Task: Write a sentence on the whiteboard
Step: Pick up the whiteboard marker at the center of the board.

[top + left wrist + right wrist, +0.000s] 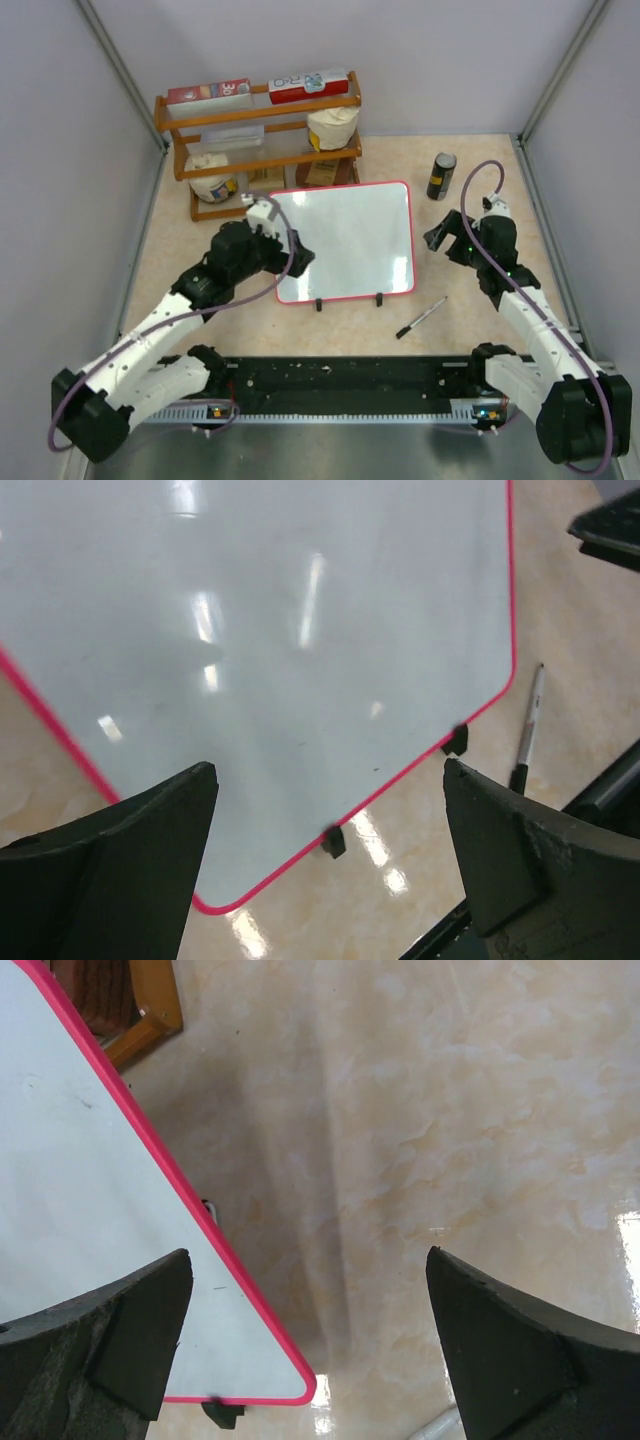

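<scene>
Whiteboard [345,240] lay centre-frame in the top view, which alone showed a shelf box [208,93] reading "30"; left gripper [330,775] and right gripper [310,1260] both gaped wide, grasping nothing.

The whiteboard [345,240] stands propped up at mid-worktop [470,330]; a rack [258,140] stands just behind its rear left corner, with boxes [310,87] on its top shelf and bags [333,127] lower down; a can [441,176] stands behind and right of the board, apart from it; a pen [421,318] lies before its front right corner; the left end effector [290,250] hangs over its left edge; the right end effector [443,235] sits just beside its right edge, between can and pen.
</scene>
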Controlling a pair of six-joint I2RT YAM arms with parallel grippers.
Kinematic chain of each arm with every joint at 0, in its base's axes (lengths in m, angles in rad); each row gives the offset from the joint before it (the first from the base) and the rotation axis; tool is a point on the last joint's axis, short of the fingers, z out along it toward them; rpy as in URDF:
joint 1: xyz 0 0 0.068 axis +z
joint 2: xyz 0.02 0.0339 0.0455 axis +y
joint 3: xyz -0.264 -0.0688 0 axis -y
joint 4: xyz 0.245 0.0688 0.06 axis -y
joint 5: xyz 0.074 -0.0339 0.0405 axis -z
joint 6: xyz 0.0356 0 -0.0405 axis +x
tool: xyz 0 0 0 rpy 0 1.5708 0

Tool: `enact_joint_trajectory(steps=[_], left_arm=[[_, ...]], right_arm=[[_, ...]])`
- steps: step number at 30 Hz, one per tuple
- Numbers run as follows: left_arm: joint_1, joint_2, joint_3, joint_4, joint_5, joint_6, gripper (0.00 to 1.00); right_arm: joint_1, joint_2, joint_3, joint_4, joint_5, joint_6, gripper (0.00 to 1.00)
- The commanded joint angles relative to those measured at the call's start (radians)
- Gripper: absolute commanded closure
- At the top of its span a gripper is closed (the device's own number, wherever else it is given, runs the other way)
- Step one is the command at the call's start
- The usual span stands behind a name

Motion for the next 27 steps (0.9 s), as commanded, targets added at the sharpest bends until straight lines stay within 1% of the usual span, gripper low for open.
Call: enact_joint_trajectory(steps=[1, 2, 3, 4, 6, 7, 9, 10, 12, 15, 18, 21, 24, 27], left_arm=[[-0.262, 0.200, 0.136, 0.052, -0.146, 0.055, 0.03], [-0.306, 0.252, 0.162, 0.052, -0.158, 0.067, 0.04], [-0.350, 0.303, 0.221, 0.052, -0.189, 0.078, 0.05], [-0.437, 0.402, 0.252, 0.052, -0.207, 0.089, 0.06], [-0.511, 0.492, 0.343, 0.052, -0.239, 0.121, 0.06], [-0.571, 0.573, 0.375, 0.052, -0.237, 0.130, 0.06], [-0.623, 0.645, 0.461, 0.051, -0.224, 0.142, 0.08], [-0.674, 0.708, 0.484, 0.052, -0.197, 0.146, 0.10], [-0.740, 0.786, 0.533, 0.078, -0.178, 0.147, 0.12], [-0.804, 0.875, 0.572, 0.103, -0.149, 0.146, 0.13], [-0.844, 0.961, 0.601, 0.126, -0.138, 0.147, 0.16], [-0.860, 1.026, 0.601, 0.153, -0.169, 0.146, 0.19], [-0.858, 1.076, 0.605, 0.152, -0.197, 0.153, 0.25], [-0.858, 1.115, 0.606, 0.146, -0.233, 0.150, 0.26]], right_arm=[[0.016, 0.000, 0.038, 0.003, -0.042, -0.026, 0.01], [0.016, -0.001, 0.035, 0.000, -0.042, -0.033, 0.01], [0.018, -0.003, 0.032, -0.002, -0.042, -0.033, 0.01], [0.018, -0.006, 0.032, -0.005, -0.042, -0.034, 0.01], [0.018, -0.008, 0.038, -0.023, -0.041, -0.043, 0.01], [0.016, -0.014, 0.038, -0.031, -0.039, -0.045, 0.01], [0.018, -0.023, 0.038, -0.052, -0.023, -0.051, 0.01], [0.018, -0.032, 0.031, -0.055, -0.016, -0.051, 0.01], [0.018, -0.037, 0.025, -0.068, 0.009, -0.053, 0.01], [0.016, -0.026, 0.022, -0.083, 0.034, -0.043, 0.01], [0.016, 0.003, 0.017, -0.083, 0.037, -0.031, 0.01], [0.016, 0.028, 0.026, -0.086, 0.028, -0.025, 0.01], [0.013, 0.026, 0.028, -0.086, 0.027, -0.026, 0.01], [0.010, 0.026, 0.029, -0.086, 0.017, -0.028, 0.01]])
